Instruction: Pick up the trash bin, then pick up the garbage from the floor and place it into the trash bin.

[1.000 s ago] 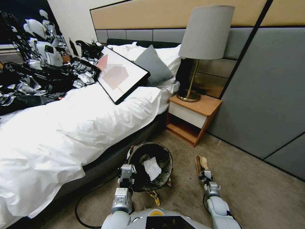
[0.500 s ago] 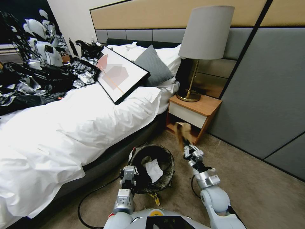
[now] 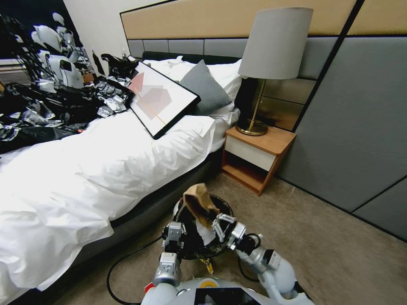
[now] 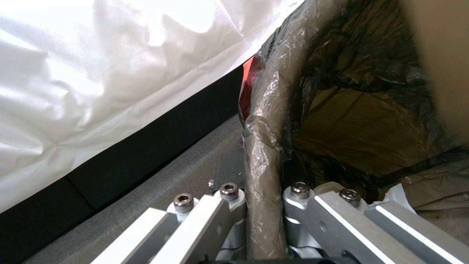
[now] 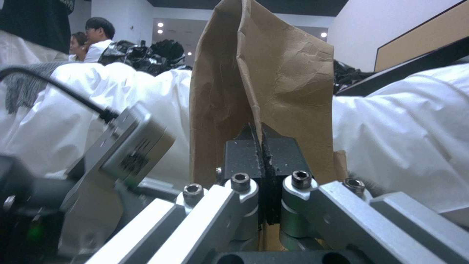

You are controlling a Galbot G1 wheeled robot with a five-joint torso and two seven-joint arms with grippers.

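Two grippers are at work beside the bed (image 3: 106,169). The left gripper (image 3: 171,237) is clamped on the rim of the bin (image 3: 220,248) — in the left wrist view its fingers (image 4: 229,205) press the lined rim from both sides. The right gripper (image 3: 218,224) pinches the brown bag (image 3: 199,203) and holds it over the bin's mouth, its pads (image 5: 249,161) pressed together on the paper. A yellow wrapper (image 3: 207,266) lies on the carpet (image 3: 339,245) just beside the bin — a white slip (image 3: 204,232) is inside it.
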